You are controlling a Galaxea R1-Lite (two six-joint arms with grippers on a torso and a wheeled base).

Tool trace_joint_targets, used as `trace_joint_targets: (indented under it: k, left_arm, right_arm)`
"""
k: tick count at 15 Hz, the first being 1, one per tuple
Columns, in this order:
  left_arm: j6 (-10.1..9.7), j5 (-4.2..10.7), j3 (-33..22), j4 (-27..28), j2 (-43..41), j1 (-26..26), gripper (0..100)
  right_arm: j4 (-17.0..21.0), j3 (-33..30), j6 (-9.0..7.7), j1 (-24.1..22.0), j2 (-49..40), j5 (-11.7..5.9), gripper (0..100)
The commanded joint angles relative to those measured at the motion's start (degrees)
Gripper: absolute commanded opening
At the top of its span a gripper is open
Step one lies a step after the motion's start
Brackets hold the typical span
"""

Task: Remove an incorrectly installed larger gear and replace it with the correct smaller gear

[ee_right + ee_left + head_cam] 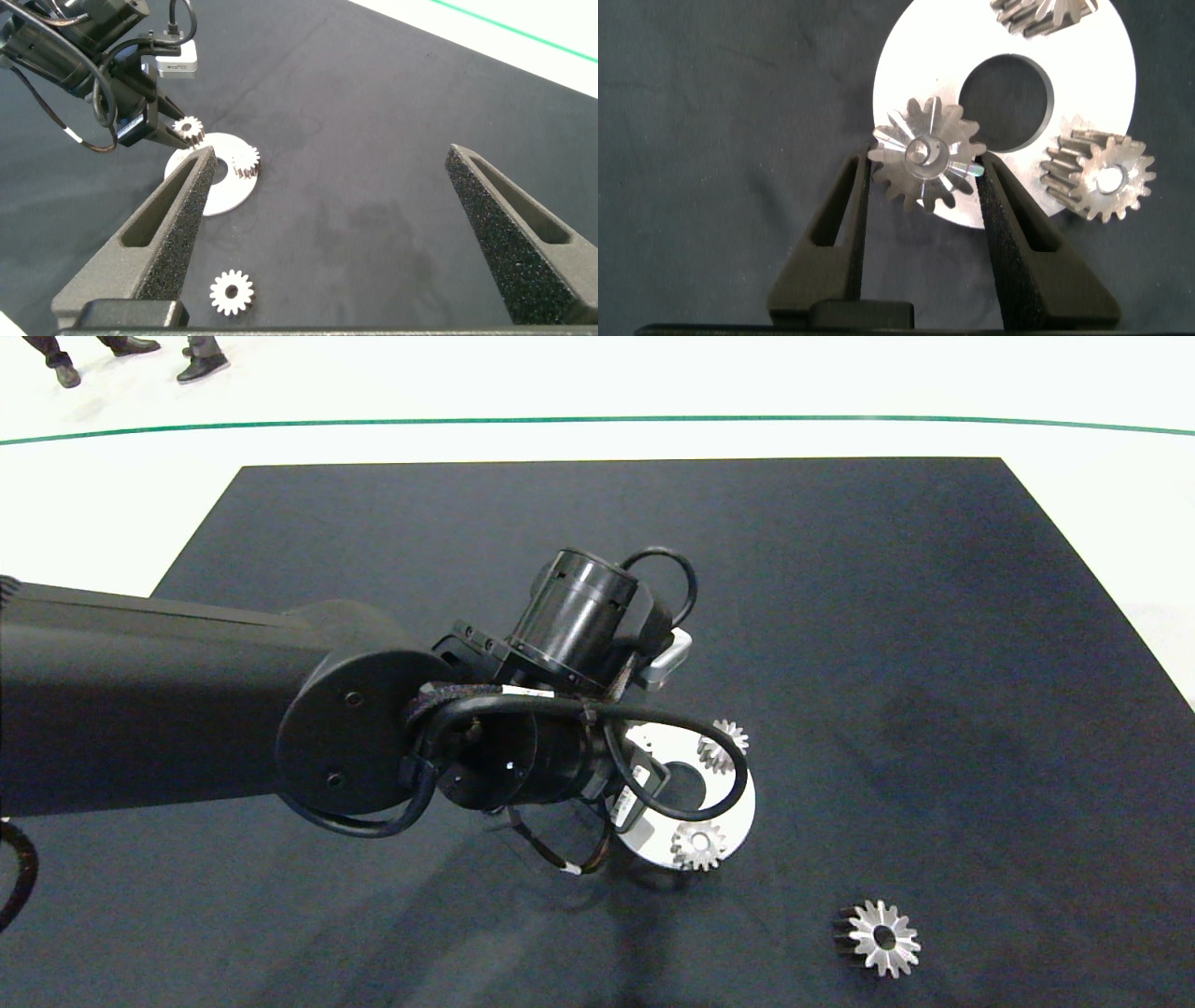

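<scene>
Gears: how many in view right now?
4. Larger gear lies loose on the mat. Smaller gear sits between the left gripper fingers over the white disc; two small gears are on it.

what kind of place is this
Probably a robot lab or demo floor: a black mat as workspace, a white floor with a green line, and people's shoes beyond.
</scene>
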Motion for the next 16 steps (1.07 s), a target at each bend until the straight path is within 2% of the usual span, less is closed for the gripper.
trace_joint_targets:
  k: [1,16]
  left_arm:
    - [0.03,0.14,0.56,0.17,-0.76,0.14,4]
    - [0.2,0.23,0.03,-0.01,0.29,-0.12,4]
  right_arm:
    - [0.01,-0.01,-0.13,0.02,0.02,-0.07,100]
    - [0.1,-0.01,-0.48,0.19,-0.34,0.01,100]
